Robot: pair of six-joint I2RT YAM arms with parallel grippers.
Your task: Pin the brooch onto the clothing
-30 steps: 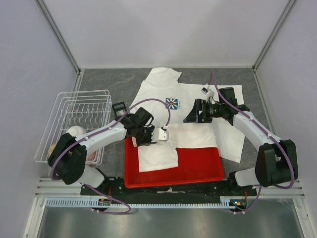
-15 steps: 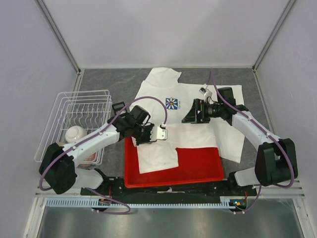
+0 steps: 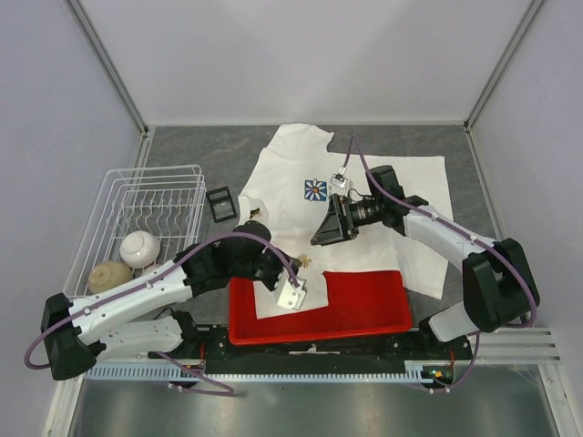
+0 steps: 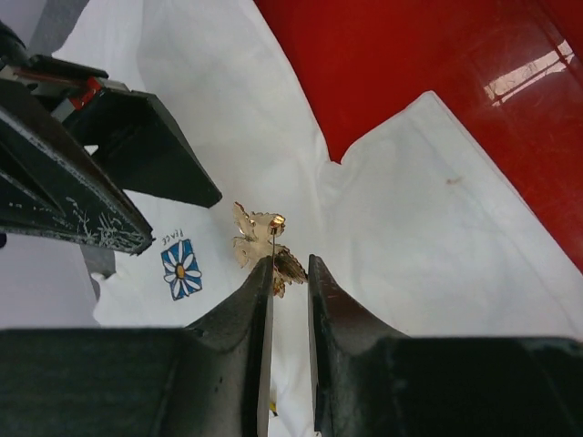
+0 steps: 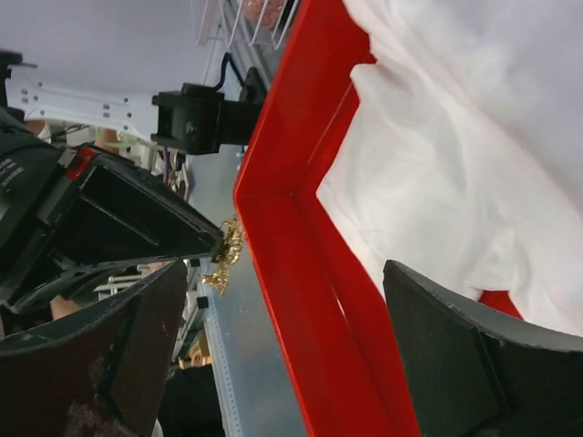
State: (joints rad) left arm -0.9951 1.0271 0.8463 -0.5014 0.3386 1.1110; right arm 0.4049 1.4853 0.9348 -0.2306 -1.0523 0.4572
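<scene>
The white T-shirt [image 3: 290,168] lies flat on the table, its hem draped into the red tray [image 3: 401,323]; its blue daisy print [image 3: 316,189] faces up. My left gripper [image 3: 299,266] is shut on the small gold brooch [image 3: 304,261] and holds it above the shirt's lower part. In the left wrist view the brooch [image 4: 260,244] sticks out past the gripper [image 4: 290,266], its pin upright, with the daisy print [image 4: 179,269] beyond. My right gripper [image 3: 322,235] is open and empty, close to the brooch and facing it. The right wrist view shows the brooch [image 5: 224,255] near the gripper's [image 5: 282,273] left finger.
A white wire basket [image 3: 105,205] at the left holds three bowls [image 3: 138,246]. A small black square tray [image 3: 219,202] stands on the grey mat beside the shirt. The red tray's wall [image 5: 291,255] runs just under both grippers.
My left gripper has turned and risen with the brooch. My right gripper has moved left and nearer, closing in on the brooch.
</scene>
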